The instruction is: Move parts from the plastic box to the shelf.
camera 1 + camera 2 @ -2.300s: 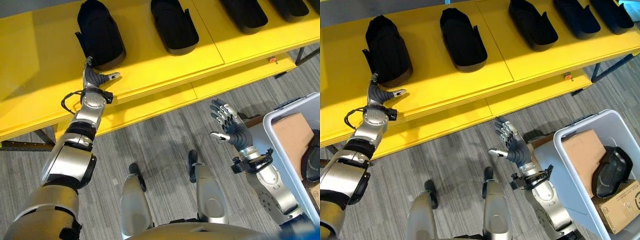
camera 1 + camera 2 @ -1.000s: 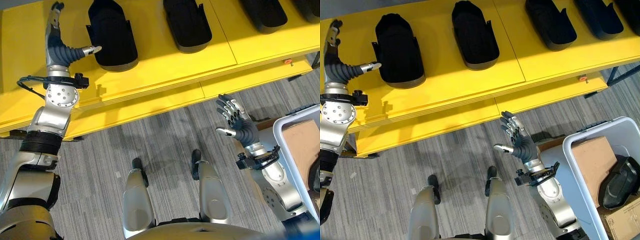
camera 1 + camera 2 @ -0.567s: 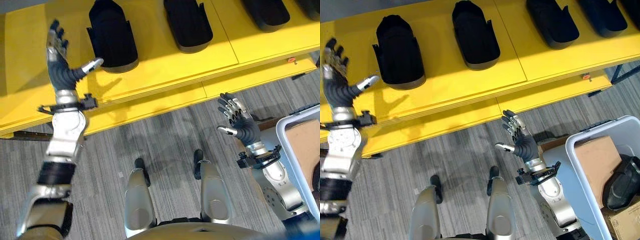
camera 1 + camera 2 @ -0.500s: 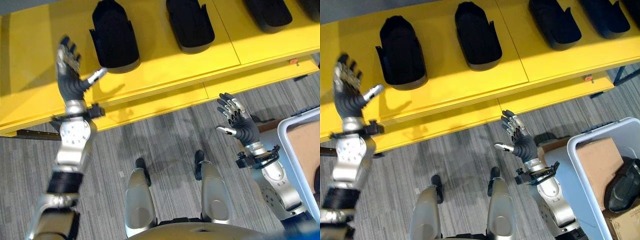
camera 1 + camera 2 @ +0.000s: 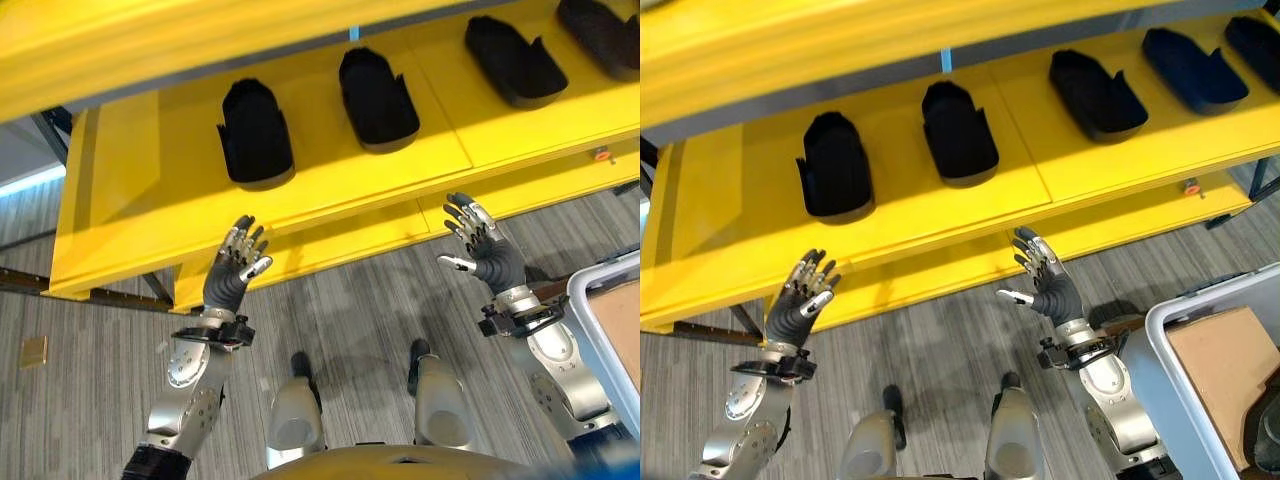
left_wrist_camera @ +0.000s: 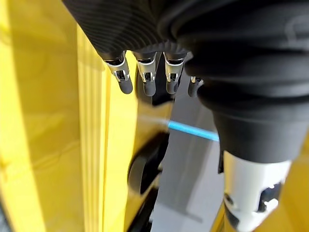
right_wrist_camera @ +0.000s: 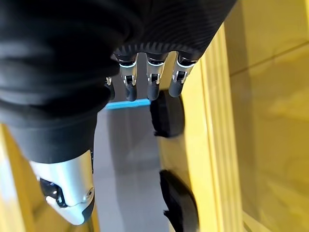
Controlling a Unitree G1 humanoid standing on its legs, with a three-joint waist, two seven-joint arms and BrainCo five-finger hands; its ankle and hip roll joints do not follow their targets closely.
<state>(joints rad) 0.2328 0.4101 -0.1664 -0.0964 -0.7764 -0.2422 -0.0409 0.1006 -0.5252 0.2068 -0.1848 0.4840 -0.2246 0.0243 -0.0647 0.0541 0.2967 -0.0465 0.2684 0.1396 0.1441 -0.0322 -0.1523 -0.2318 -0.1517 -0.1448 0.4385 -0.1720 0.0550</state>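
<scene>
yellow shelf | left hand fingers spread, empty | right hand fingers spread, empty

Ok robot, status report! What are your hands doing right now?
Left hand open, holding nothing. Right hand open, holding nothing. Black parts resting on yellow shelf. Plastic box at my right, nothing blocking.

Black scoop-shaped parts are laid in a row on the yellow shelf, each set apart from the next, open side up, long axis running front to back. The plastic box, pale grey-white, is seen at the lower right on the floor, with a brown cardboard piece inside.
</scene>
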